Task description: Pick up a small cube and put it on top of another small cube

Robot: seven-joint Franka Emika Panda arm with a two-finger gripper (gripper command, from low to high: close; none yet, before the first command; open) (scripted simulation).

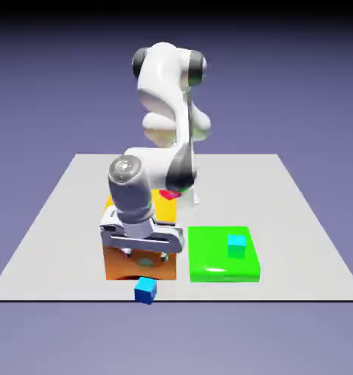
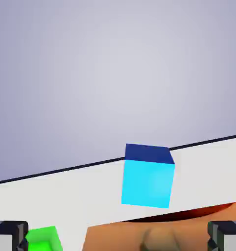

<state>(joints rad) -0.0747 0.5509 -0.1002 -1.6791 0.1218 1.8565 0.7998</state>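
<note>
Two fingers I read as spread, holding nothing; small cube lies beyond gripper, orange block beneath.

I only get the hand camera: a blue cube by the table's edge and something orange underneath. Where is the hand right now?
Observer: The end effector is open and hangs low over a big orange block.
Operator: And my blue cube?
Observer: The small blue cube sits on the table just off that block's near side, close to the table's front edge.
Operator: What's the green scrap in my corner?
Observer: A flat green slab, beside the orange block on the exterior view's right.
Operator: Anything on it?
Observer: Yes, a lighter cyan cube stands on it, which your view misses entirely.
</note>
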